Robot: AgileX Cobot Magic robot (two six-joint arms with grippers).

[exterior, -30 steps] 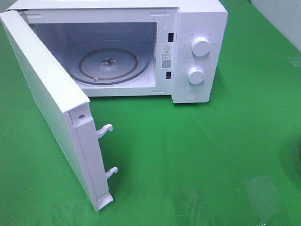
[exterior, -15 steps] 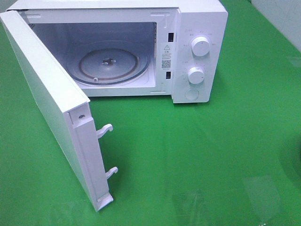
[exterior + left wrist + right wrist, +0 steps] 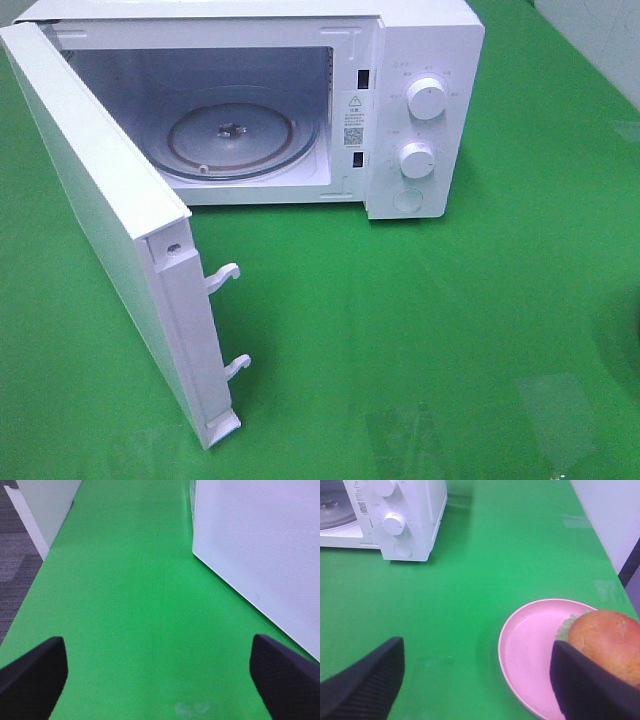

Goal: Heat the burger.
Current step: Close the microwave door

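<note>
The burger (image 3: 609,639), golden-brown bun over green lettuce, rests on a round pink plate (image 3: 527,650) on the green table; only the right wrist view shows it. My right gripper (image 3: 477,680) hangs open above the table just short of the plate, one finger partly covering the burger. My left gripper (image 3: 160,672) is open over bare green cloth beside the outer face of the open microwave door (image 3: 265,550). The white microwave (image 3: 420,110) stands at the back with its door (image 3: 110,220) swung wide and its glass turntable (image 3: 235,135) bare. Neither gripper shows in the exterior view.
The open door juts toward the table's front left, with two latch hooks (image 3: 225,275) on its edge. Two knobs (image 3: 427,100) and a button sit on the microwave's right panel. The table's left edge (image 3: 30,595) drops to grey floor.
</note>
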